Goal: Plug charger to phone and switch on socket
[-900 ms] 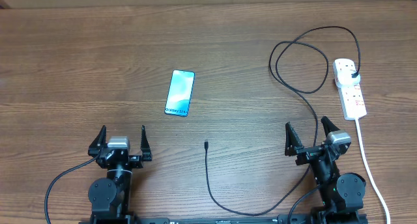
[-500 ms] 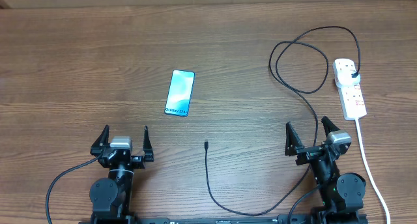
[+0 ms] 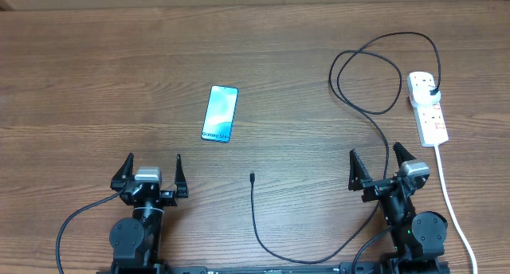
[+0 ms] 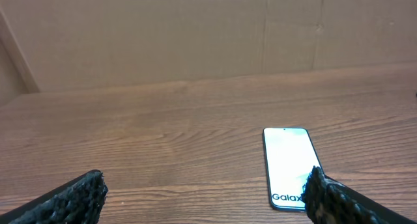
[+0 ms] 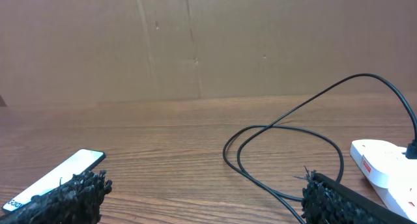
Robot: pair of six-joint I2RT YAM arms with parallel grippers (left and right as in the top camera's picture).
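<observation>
The phone [image 3: 220, 113] lies flat on the wooden table left of centre, its light blue screen up; it also shows as the phone [image 4: 290, 164] and the phone [image 5: 55, 178]. The charger, a thin black cable [image 3: 374, 113], loops from its plug in the white socket strip [image 3: 428, 107] at the right, down along the front edge, to its small connector tip [image 3: 252, 177]. My left gripper [image 3: 151, 172] stands open near the front, below the phone. My right gripper [image 3: 378, 167] stands open beside the cable, below the socket. Both hold nothing.
A thick white cord [image 3: 448, 196] runs from the socket strip to the front right edge. A brown cardboard wall [image 4: 195, 35] stands behind the table. The cable loop [image 5: 287, 155] lies ahead of my right gripper.
My left gripper has shifted slightly right. Nothing else has moved.
</observation>
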